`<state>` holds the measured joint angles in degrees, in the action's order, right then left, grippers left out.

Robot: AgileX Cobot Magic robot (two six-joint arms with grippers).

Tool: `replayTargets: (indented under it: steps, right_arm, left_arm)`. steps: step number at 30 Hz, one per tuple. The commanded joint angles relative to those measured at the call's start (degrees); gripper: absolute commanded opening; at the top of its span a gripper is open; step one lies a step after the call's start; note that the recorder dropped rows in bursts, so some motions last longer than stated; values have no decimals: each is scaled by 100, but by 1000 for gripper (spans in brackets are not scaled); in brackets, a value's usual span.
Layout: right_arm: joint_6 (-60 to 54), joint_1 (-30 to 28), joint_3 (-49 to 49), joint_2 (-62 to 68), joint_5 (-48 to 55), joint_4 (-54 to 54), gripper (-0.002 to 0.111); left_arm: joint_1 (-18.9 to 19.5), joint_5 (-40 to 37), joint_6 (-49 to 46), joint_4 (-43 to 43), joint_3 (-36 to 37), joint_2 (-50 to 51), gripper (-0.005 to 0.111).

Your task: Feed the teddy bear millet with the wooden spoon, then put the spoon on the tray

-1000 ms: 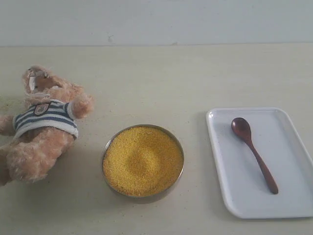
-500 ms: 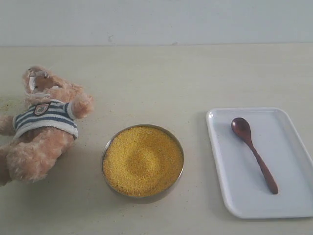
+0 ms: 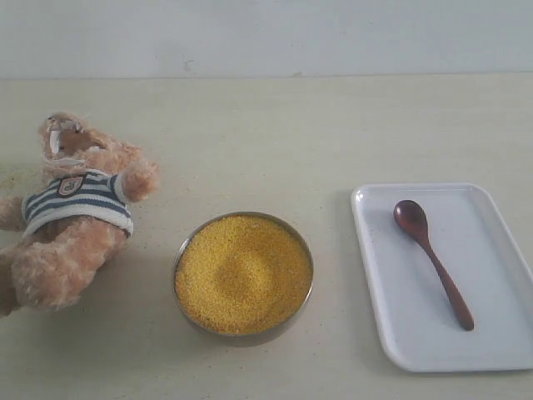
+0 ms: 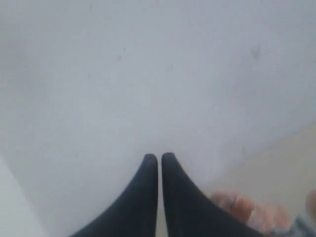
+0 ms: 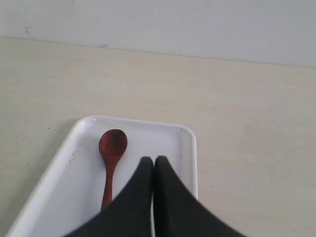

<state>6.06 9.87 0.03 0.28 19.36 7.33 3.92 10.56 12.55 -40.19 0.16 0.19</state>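
Note:
The teddy bear (image 3: 75, 217) in its striped shirt lies at the table's left. Bright-yellow millet (image 3: 242, 272) fills the round metal bowl (image 3: 186, 240) in the middle. On the white tray (image 3: 491, 350) at the right lies the dark wooden spoon (image 3: 430, 259), bowl end toward the back. Neither gripper shows in the exterior view. My right gripper (image 5: 153, 160) is shut and empty, held up short of the tray's near side. Facing the pale wall, my left gripper (image 4: 159, 157) is shut and empty, with a blurred bit of the bear (image 4: 252, 212) beside it.
A pale wall (image 3: 266, 37) runs along the table's far edge. Bare tabletop (image 3: 333, 142) lies behind the bowl and between bowl and tray.

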Motion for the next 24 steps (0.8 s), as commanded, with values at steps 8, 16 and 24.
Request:
replayTargets:
  steps: [8,16,24]
  right_arm:
    - [-18,-12,-3,-28,-23,10,0]
    - [-18,-12,-3,-28,-23,10,0]
    - [-18,-12,-3,-28,-23,10,0]
  left_arm:
    - [13,3130,3872,2972,-386,-19,4]
    - [13,345,2428,2959,-1888,548,4]
    - [13,-1668,1978,2159,-2962,2060,4]
